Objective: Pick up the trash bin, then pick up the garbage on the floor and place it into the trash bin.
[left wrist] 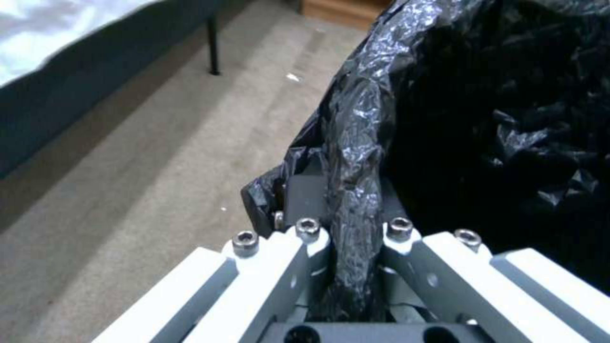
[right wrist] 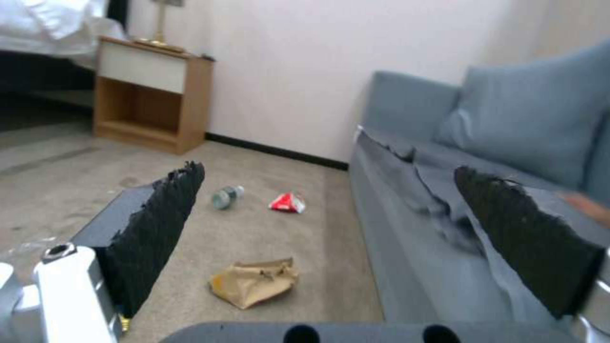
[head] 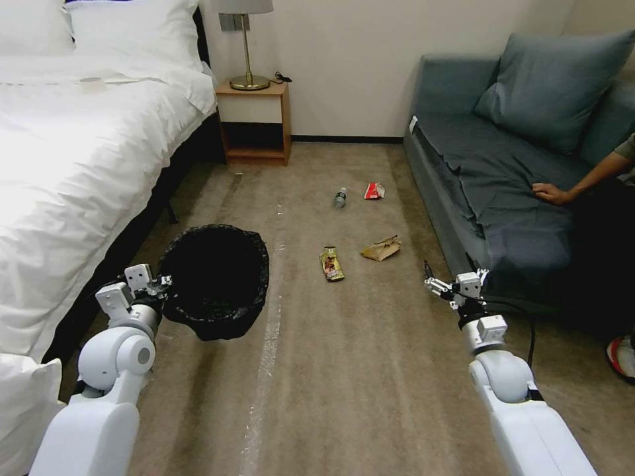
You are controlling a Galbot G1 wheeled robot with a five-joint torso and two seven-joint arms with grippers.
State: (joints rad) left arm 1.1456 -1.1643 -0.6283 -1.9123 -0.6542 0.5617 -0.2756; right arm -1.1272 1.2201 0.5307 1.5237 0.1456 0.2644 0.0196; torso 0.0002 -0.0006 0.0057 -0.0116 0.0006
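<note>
Carpeted bedroom floor [head: 344, 370], between white bed [head: 79, 165] on the left and grey-blue sofa [head: 489, 192] on the right, wooden nightstand [head: 254, 122] against the far wall.

Trash bin [head: 215, 281] next in size: black liner over rim and sides, held at its near-left rim just beside the bed, apparently lifted clear of the carpet. Left gripper [left wrist: 352, 238] clamped on that rim, a fold of crinkly liner pinched between the closed fingers. First step judged done.

Right gripper [head: 453, 285] raised in front of the sofa's edge, black pads [right wrist: 159, 228] spread wide apart, nothing between them, aimed toward the litter.

Garbage all on the carpet, none in the bin: crumpled brown paper bag [head: 381, 248] nearest the right gripper, gold-brown snack wrapper [head: 332, 264] just beside it, small clear bottle [head: 340, 197] and red-and-white packet [head: 374, 191] farther off toward the wall. Four pickups and drops left, by this reckoning.
</note>
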